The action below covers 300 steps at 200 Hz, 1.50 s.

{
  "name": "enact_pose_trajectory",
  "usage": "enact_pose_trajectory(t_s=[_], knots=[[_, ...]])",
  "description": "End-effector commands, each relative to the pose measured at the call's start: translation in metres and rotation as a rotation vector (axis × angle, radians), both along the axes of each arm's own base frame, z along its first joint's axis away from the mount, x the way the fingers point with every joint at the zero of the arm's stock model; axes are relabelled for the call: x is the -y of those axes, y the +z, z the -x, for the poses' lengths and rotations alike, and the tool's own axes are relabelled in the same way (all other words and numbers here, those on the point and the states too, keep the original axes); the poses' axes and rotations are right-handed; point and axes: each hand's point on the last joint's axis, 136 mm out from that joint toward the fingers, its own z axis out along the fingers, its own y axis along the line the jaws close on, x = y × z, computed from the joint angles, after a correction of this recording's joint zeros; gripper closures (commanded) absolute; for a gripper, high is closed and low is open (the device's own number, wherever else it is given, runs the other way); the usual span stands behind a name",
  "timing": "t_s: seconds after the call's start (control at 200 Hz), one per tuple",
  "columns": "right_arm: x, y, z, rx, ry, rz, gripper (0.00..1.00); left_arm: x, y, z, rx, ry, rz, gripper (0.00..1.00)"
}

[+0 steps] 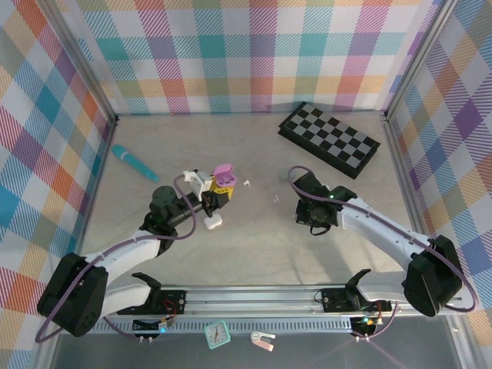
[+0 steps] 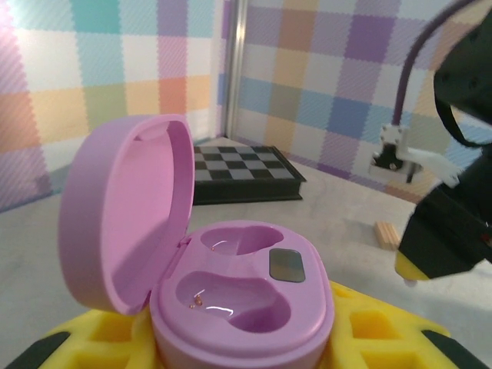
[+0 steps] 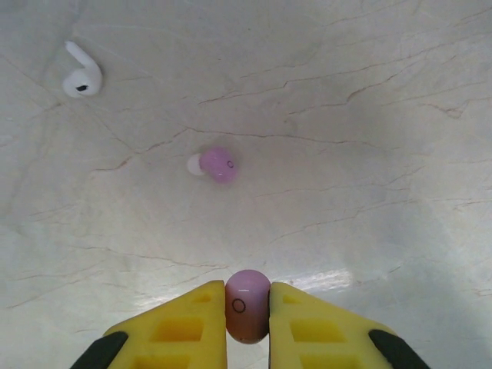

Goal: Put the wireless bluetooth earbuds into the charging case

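The pale marble-patterned table (image 1: 254, 254) is closed in by walls of coloured check cloth. At the far right of it lies a black-and-grey folded chessboard (image 1: 329, 140), and at the far left a teal plastic pen-shaped tool (image 1: 132, 161).

The left gripper (image 1: 221, 187) is near the middle of the table. Its yellow fingers (image 2: 377, 334) are clamped on the base of a lilac-pink pebble-shaped plastic charging case (image 2: 231, 292), which stands upright between them. The lid of the case is swung open to the left, and both moulded pockets in the base are free. In the top view the case (image 1: 224, 171) shows just at the far end of this gripper. A small white rounded object (image 1: 213, 222) lies on the table just near of the left gripper; I cannot tell what it is.

The right gripper (image 3: 247, 296) is right of the middle and points down at the table. Its yellow fingers are closed on a tiny lilac-pink plastic earbud (image 3: 247, 307) — the bud sits between the two tips.

A second lilac-pink earbud with a white tip (image 3: 216, 164) lies on the table a little farther off, apart from the gripper. A white stemmed plastic earbud (image 3: 81, 77) lies farther still, to the left.
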Motion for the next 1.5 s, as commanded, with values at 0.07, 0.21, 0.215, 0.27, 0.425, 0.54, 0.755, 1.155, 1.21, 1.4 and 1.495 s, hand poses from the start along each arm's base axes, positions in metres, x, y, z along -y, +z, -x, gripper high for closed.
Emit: enact_pose_trajectory(t_s=[0.07, 0.21, 0.215, 0.27, 0.425, 0.54, 0.755, 1.155, 1.21, 1.4, 1.495], knots=[[-0.016, 0.010, 0.003, -0.017, -0.014, -0.197, 0.83, 0.030, 0.015, 0.001, 0.071, -0.053, 0.010, 0.65], [-0.018, 0.018, 0.007, -0.025, -0.011, -0.250, 0.83, 0.047, 0.010, 0.003, 0.071, -0.089, 0.001, 0.65], [-0.018, 0.018, 0.007, -0.025, -0.010, -0.252, 0.83, 0.048, 0.010, 0.004, 0.072, -0.091, 0.001, 0.65], [-0.018, 0.021, 0.008, -0.029, -0.010, -0.264, 0.83, 0.053, 0.009, 0.004, 0.074, -0.098, -0.006, 0.65], [-0.011, 0.021, 0.009, -0.047, -0.028, -0.288, 0.83, 0.066, 0.003, 0.008, 0.072, -0.121, -0.028, 0.65], [-0.008, 0.023, 0.009, -0.055, -0.036, -0.317, 0.83, 0.074, -0.003, 0.011, 0.072, -0.134, -0.046, 0.65], [-0.013, 0.033, 0.008, -0.051, -0.017, -0.359, 0.82, 0.090, -0.014, 0.015, 0.061, -0.159, -0.055, 0.65], [-0.028, 0.060, 0.008, -0.030, 0.030, -0.472, 0.82, 0.118, -0.025, 0.019, 0.063, -0.210, -0.079, 0.65], [-0.032, 0.066, 0.009, -0.027, 0.048, -0.495, 0.82, 0.123, -0.027, 0.021, 0.062, -0.220, -0.084, 0.65], [-0.045, 0.086, 0.007, -0.004, 0.103, -0.559, 0.81, 0.136, -0.036, 0.024, 0.056, -0.244, -0.115, 0.65], [-0.053, 0.098, 0.007, 0.019, 0.135, -0.587, 0.81, 0.143, -0.040, 0.026, 0.057, -0.259, -0.131, 0.65]])
